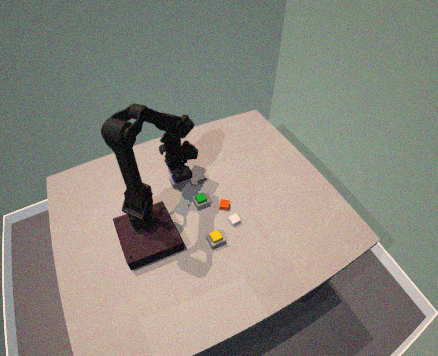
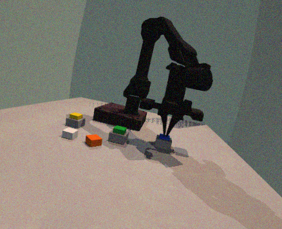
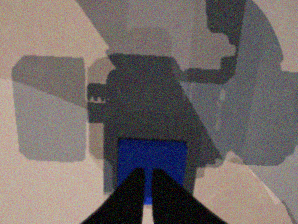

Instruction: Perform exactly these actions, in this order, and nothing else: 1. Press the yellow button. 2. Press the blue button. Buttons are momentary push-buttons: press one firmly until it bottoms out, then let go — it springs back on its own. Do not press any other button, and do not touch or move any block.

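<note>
The blue button (image 2: 164, 137) (image 3: 152, 162) (image 1: 173, 178) sits on its grey base on the far side of the row. My gripper (image 2: 165, 132) (image 3: 147, 176) (image 1: 181, 176) is shut with nothing between its fingers, and its tips point straight down onto the blue cap, touching its top. In the top view the gripper hides most of the blue button. The yellow button (image 1: 215, 236) (image 2: 76, 116) stands on its grey base at the other end of the row, untouched.
A green button (image 1: 201, 198) (image 2: 120, 130) stands between the blue and yellow ones. An orange block (image 1: 224, 204) (image 2: 94, 140) and a white block (image 1: 235, 218) (image 2: 69, 132) lie beside the row. The arm's dark base (image 1: 149, 242) (image 2: 117, 116) stands behind the buttons.
</note>
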Available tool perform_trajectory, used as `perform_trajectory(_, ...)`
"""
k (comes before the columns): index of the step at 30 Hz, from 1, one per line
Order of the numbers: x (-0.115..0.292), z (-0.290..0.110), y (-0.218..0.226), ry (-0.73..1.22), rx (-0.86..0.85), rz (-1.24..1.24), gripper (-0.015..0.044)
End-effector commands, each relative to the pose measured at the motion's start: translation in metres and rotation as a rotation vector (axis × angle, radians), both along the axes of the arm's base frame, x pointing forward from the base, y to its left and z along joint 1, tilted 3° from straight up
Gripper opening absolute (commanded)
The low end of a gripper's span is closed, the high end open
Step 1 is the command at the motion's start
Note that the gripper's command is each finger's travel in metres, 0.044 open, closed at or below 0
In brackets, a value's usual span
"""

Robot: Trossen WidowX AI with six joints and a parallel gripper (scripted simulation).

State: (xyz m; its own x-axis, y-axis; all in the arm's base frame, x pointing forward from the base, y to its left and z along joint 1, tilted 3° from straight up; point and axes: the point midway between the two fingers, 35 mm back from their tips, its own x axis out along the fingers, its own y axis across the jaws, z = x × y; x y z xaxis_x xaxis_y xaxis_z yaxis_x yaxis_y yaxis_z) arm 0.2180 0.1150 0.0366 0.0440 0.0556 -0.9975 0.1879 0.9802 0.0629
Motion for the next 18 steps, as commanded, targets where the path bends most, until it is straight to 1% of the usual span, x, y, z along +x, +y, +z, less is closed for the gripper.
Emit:
perform_trajectory(1, 0.000, -0.001, -0.001, 0.000, -0.007, -0.004, 0.0020)
perform_trajectory(7, 0.000, -0.001, -0.001, 0.000, -0.007, -0.004, 0.0020)
perform_trajectory(8, 0.000, 0.002, 0.000, 0.000, -0.001, 0.000, 0.0020)
perform_trajectory(11, -0.001, 0.029, -0.002, 0.000, -0.006, -0.004, 0.0020)
perform_trajectory(14, -0.002, 0.032, -0.003, 0.000, -0.007, -0.004, 0.0020)
perform_trajectory(16, 0.003, 0.036, 0.000, 0.000, -0.006, -0.004, 0.0072)
perform_trajectory(18, 0.014, 0.049, 0.006, -0.001, -0.006, -0.004, 0.0125)
